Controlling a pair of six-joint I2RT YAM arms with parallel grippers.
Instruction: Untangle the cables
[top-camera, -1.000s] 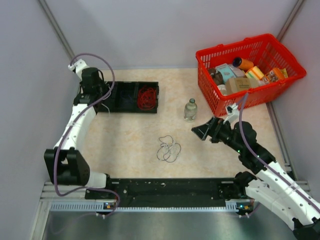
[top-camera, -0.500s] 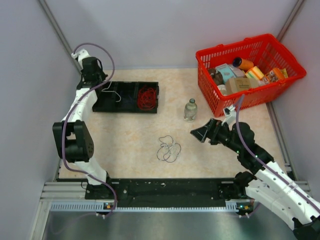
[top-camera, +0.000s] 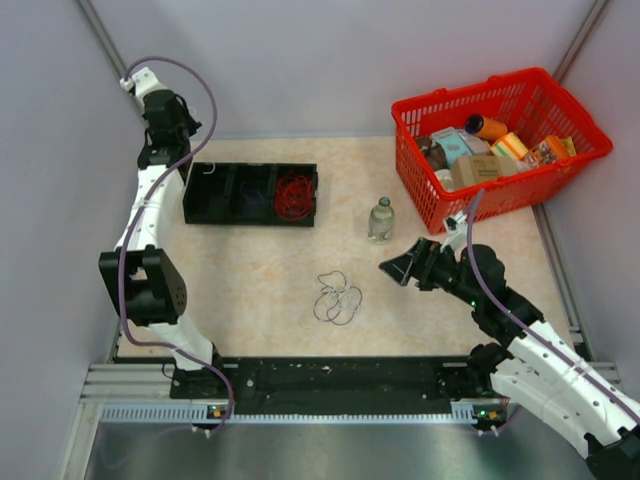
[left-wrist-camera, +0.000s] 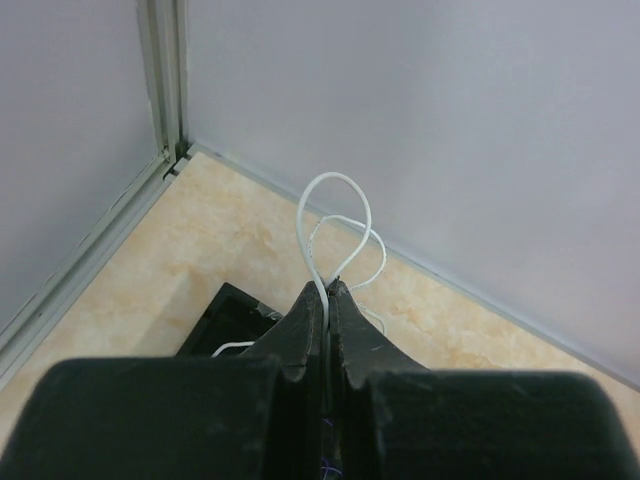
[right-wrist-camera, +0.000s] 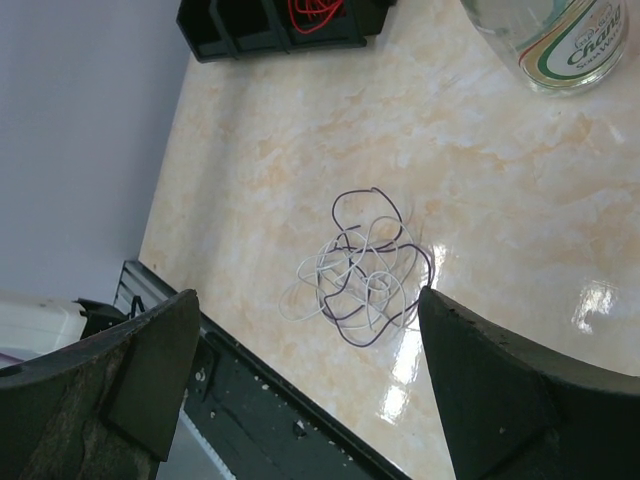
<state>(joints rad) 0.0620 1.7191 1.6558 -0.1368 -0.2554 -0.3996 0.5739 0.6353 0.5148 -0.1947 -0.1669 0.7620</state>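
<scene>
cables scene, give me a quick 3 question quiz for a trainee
1. True or false: the left fingers are shut on a white cable.
2. In the top view, which compartment of the black tray holds the red cable? A left, B middle, C right.
3. Fill in: the right fingers, near the tangled bunch on the table, are ____.

Key: 1 true; 2 C; 3 open.
</scene>
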